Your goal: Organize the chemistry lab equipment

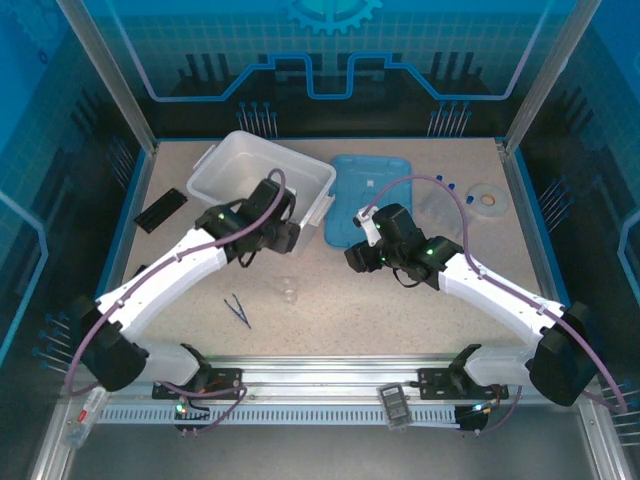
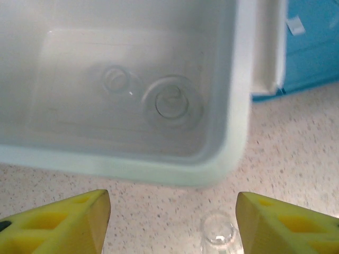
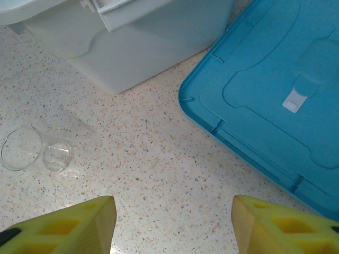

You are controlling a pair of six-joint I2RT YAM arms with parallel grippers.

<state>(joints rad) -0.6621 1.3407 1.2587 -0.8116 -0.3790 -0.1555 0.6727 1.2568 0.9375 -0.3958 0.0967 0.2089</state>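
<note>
While both arms hang near the bin with nothing in hand, I log this big to small.

White bin (image 1: 225, 170): far left of centre. The left wrist view shows two glass pieces (image 2: 172, 101) lying on its floor; the top view is too coarse for me to tell them.
Blue lid (image 1: 385, 205): flat on the table, just beside the bin's right side.
Left gripper (image 2: 172, 225): fingers spread, empty, with a loose beaker (image 2: 218, 232) low between them, untouched.
Right gripper (image 3: 172, 225): fingers spread, empty, over bare table in front of the lid. Its camera catches that beaker from the side; I can't tell whether it is upright or tipped.
Beaker risk: clear round glass, so a one-sided touch could roll it away. The wrists are near each other and could clash if both go for it.
Tweezers (image 1: 238, 310): thin and flat near the left arm. I expect the pads could scrape the table or slip off.
Tubes (image 1: 450, 185): far right, beyond the lid, too small to count.
</note>
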